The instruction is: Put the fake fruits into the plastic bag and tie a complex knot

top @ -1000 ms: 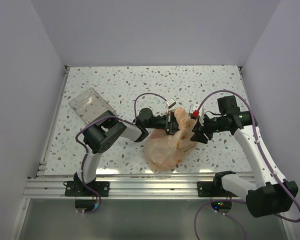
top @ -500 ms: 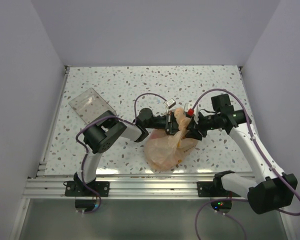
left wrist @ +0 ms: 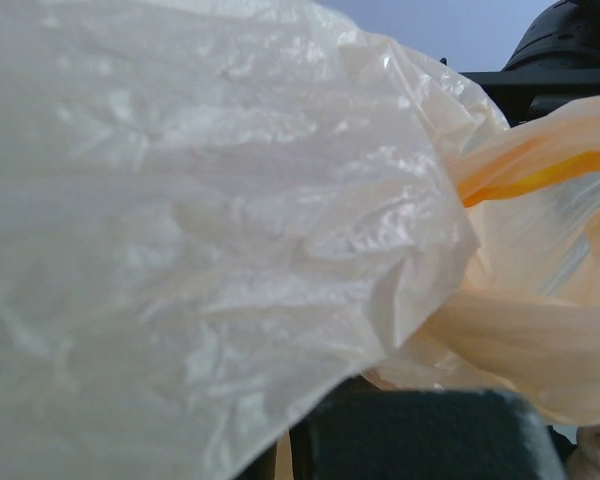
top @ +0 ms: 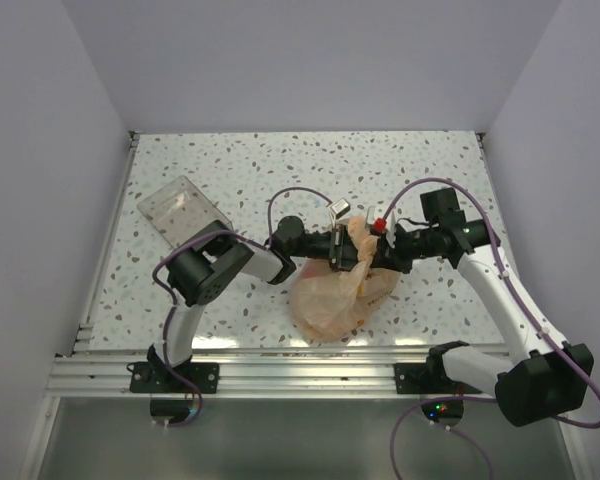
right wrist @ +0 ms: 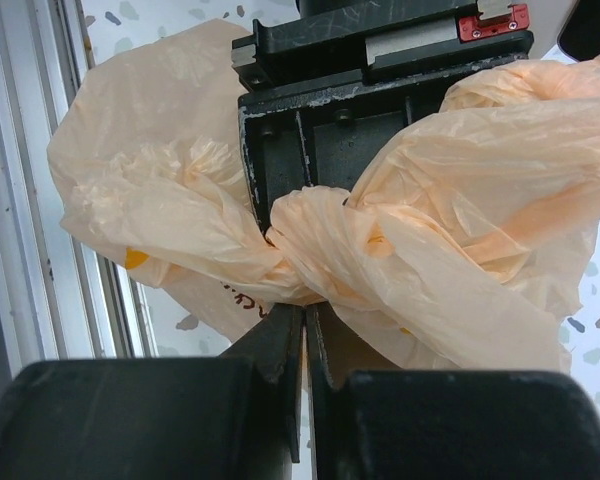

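Note:
The peach-orange plastic bag (top: 332, 292) lies bulging near the table's front, its top twisted up into a bunch (top: 361, 234). No fake fruits show; the film hides whatever is inside. My right gripper (top: 379, 250) meets the bunch from the right. In the right wrist view its jaws (right wrist: 306, 308) are shut, pinching film under the knotted twist (right wrist: 325, 250). My left gripper (top: 339, 246) presses into the bunch from the left. Crinkled film (left wrist: 230, 220) covers its camera and hides part of its jaws.
A clear rectangular tray (top: 181, 211) sits at the back left. The aluminium frame rail (top: 280, 366) runs along the near edge, close to the bag. Purple cables (top: 298, 196) loop above both arms. White walls close in the table on three sides.
My right gripper slid left onto the bag's twisted top and closed from open to shut on the film. The left arm and the bag's body have stayed put.

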You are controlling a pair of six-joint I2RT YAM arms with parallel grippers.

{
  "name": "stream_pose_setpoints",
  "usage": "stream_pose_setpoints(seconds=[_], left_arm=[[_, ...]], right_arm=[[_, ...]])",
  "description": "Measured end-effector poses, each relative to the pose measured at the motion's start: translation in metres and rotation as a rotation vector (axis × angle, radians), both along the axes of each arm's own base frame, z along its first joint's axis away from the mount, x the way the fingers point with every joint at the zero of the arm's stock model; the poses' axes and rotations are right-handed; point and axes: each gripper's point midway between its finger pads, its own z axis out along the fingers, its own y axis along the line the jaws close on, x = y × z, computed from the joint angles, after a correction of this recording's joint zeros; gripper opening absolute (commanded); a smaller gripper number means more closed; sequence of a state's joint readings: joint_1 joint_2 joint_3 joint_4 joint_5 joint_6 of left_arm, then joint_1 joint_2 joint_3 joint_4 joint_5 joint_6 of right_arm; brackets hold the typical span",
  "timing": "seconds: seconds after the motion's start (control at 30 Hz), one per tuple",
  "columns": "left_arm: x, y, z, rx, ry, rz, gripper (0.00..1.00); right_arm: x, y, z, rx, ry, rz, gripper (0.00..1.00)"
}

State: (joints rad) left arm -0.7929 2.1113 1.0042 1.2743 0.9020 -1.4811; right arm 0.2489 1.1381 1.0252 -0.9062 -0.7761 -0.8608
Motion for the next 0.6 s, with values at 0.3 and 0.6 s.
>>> stream_pose_setpoints(seconds=[0.3, 0.6], left_arm=[[0.006, 0.009, -0.006, 0.012, -0.013, 0.013, 0.40], [0.028, 0.056, 0.026, -0.038, -0.214, 0.063, 0.55]], right_arm=[[-0.003, 0.000, 0.001, -0.011, -0.013, 0.030, 0.00], [-0.013, -0.003, -0.008, -0.041, 0.038, 0.062, 0.00]])
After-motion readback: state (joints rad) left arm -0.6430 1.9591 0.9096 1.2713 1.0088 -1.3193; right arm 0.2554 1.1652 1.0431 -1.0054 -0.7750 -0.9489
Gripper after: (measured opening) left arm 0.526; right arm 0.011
